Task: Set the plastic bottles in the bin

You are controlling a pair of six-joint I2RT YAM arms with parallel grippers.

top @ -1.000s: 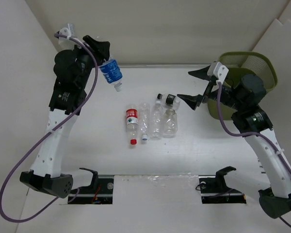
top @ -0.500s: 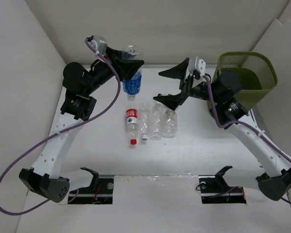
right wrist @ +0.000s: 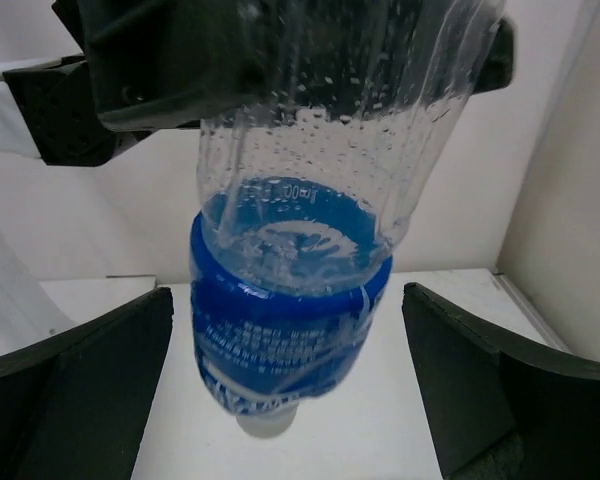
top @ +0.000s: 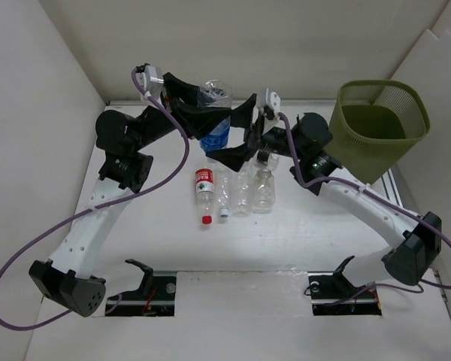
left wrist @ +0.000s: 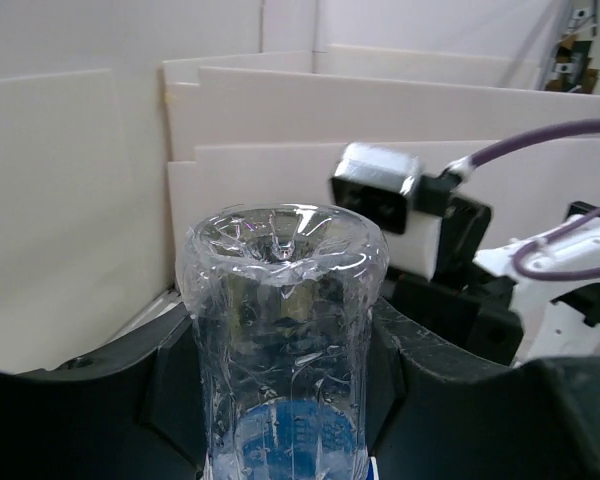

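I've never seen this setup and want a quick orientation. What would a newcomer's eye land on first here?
The left pincer holds the blue-labelled bottle cap-down in mid-air at the rear centre, with the open right pincer straddling it. Below lie more bottles in a row on the table; the olive bin stands at the right rear.

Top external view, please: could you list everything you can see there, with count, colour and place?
blue-labelled bottle: one, clear, held cap-down above the table's far middle.
red-labelled bottle: one, clear with red cap, lying mid-table, left end of a row.
unlabelled bottles: three, clear, lying beside it in that row.
bin: one, olive-green, far right.
table: one, white, under everything.
cables: two, purple, one along each arm.
arms: two, white and black, bases at near edge.
left claw: one, black, shut on the blue-labelled bottle.
right claw: one, black, open, either side of that bottle.
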